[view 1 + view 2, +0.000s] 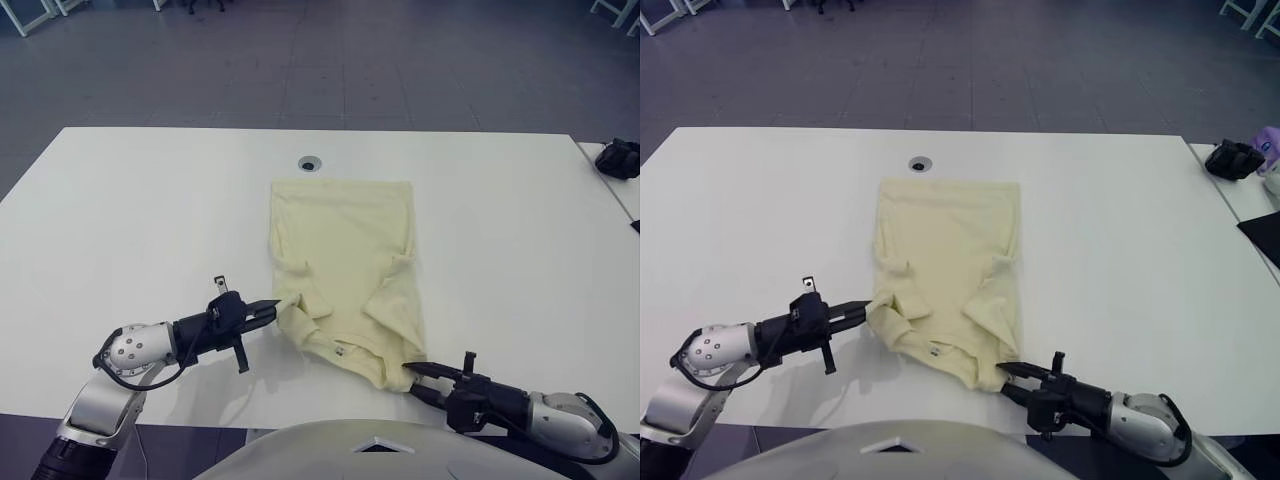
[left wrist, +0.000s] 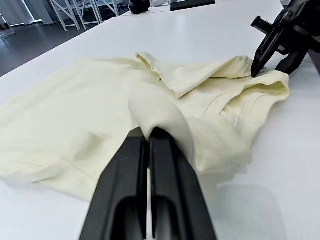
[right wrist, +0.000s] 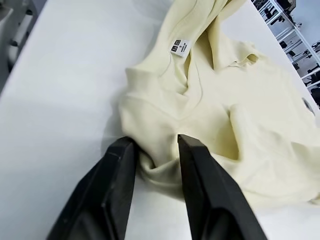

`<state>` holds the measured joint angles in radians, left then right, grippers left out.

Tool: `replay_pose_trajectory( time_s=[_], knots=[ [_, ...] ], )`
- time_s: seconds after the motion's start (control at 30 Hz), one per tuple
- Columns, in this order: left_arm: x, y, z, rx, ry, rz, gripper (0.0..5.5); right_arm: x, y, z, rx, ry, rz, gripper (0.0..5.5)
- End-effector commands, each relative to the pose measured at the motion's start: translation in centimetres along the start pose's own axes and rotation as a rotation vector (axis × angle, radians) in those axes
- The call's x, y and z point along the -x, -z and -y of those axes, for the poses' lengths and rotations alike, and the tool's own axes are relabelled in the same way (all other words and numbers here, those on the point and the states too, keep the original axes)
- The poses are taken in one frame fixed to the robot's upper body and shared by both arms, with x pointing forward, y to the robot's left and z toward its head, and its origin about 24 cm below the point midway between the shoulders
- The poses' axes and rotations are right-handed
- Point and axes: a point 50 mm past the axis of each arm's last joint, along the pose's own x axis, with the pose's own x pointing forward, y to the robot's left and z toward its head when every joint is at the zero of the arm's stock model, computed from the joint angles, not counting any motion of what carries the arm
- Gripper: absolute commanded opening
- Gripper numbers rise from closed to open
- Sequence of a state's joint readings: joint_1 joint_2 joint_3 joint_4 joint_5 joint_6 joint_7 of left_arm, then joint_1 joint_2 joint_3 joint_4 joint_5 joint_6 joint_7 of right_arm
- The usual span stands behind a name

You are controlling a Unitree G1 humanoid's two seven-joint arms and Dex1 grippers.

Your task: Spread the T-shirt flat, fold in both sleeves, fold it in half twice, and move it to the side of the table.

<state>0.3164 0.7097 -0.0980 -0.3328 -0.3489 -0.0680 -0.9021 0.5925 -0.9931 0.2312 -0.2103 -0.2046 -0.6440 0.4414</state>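
A pale yellow cotton T-shirt (image 1: 345, 250) lies near the middle of the white rectangular table (image 1: 150, 220), its length running from twelve o'clock to six o'clock. The straight hem is at the twelve o'clock end and the collar end is at six o'clock, nearest the robot. Both short sleeves are turned in over the body, so the cloth forms a narrow upright oblong. The far half lies smooth, while the near half is rumpled and ridged. A small white sewn-in label (image 3: 179, 47) shows at the neckline. The left gripper (image 1: 272, 308), black and two-fingered, sits low over the table at about eight o'clock from the shirt. Its jaws are pressed together on a raised fold of the shoulder corner, and the fabric humps up over the fingertips in the left wrist view. The right gripper (image 1: 412, 372) is at about five o'clock from the shirt, at the near right corner. Its jaws stand apart, with a bunched lump of the yellow cloth lying between them and touching both black fingers (image 3: 192, 150). Just beyond the hem, at twelve o'clock, a small round metal-rimmed hole (image 1: 309, 163) is set into the tabletop. At two o'clock, well apart from the shirt, a black bundled object (image 1: 618, 158) rests on a neighbouring white surface.
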Motion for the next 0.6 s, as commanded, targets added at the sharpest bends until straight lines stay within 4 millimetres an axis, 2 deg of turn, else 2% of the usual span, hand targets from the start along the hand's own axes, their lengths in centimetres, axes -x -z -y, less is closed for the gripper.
replay_pose_trajectory(
  time_s=[0.03,0.17,0.27,0.5,0.6],
  knots=[
    [0.2,0.1,0.3,-0.008,-0.02,-0.008,0.0,2.7,0.5,-2.7,0.021,-0.012,-0.125,2.09],
    [0.5,0.3,0.7,-0.001,-0.026,-0.013,0.0,4.1,-1.6,-4.8,-0.105,0.051,-0.114,2.65],
    [0.9,0.5,1.1,0.006,-0.031,-0.024,0.0,3.9,-2.1,-6.0,-0.258,0.062,-0.121,3.13],
    [1.1,0.4,0.3,-0.006,-0.028,-0.034,0.0,1.1,-2.8,-4.3,-0.7,0.232,-0.104,4.18],
    [1.3,0.3,-0.1,-0.012,-0.028,-0.042,0.0,0.4,-2.7,-4.4,-0.782,0.237,-0.128,4.61]
  ],
)
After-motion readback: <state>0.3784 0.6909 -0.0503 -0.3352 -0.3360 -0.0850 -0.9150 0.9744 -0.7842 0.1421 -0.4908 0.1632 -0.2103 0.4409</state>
